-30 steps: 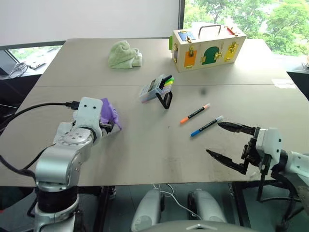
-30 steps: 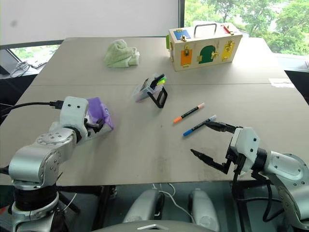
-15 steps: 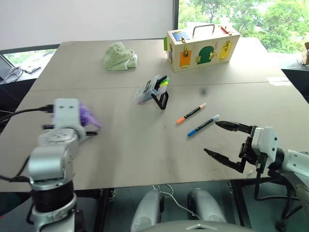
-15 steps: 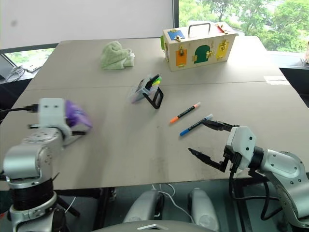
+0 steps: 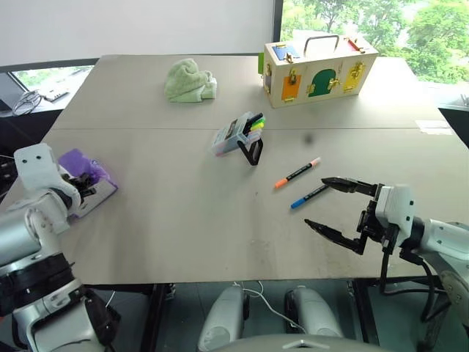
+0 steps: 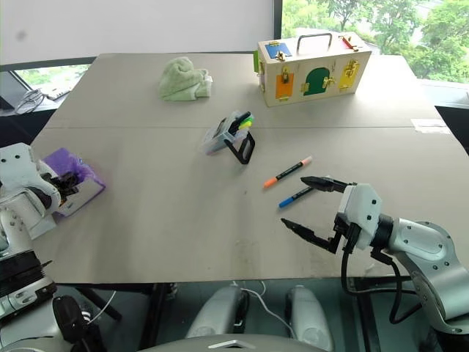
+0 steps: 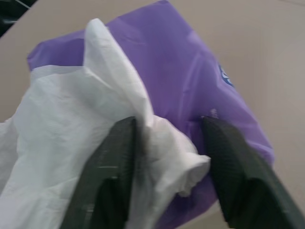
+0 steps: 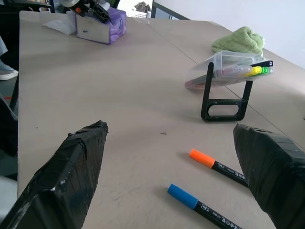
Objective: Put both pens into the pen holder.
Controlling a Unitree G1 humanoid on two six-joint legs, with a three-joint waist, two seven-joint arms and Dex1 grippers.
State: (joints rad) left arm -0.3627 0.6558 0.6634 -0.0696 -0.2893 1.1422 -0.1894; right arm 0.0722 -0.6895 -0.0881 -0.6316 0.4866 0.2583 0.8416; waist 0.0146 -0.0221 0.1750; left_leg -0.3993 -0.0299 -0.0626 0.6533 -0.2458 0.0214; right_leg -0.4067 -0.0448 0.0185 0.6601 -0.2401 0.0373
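Two pens (image 5: 301, 184) lie loose on the surface (image 5: 183, 213); right tool (image 5: 331, 207) gapes beside them, left tool (image 7: 167, 157) straddles a purple tissue pack (image 7: 200, 90).

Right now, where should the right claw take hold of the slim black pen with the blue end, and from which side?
Grip the slim black pen with the blue end at mid-barrel, coming from above with the fingers across it. It lies flat on the grey table, apart from the orange-ended pen, and the open right claw is just beside it.
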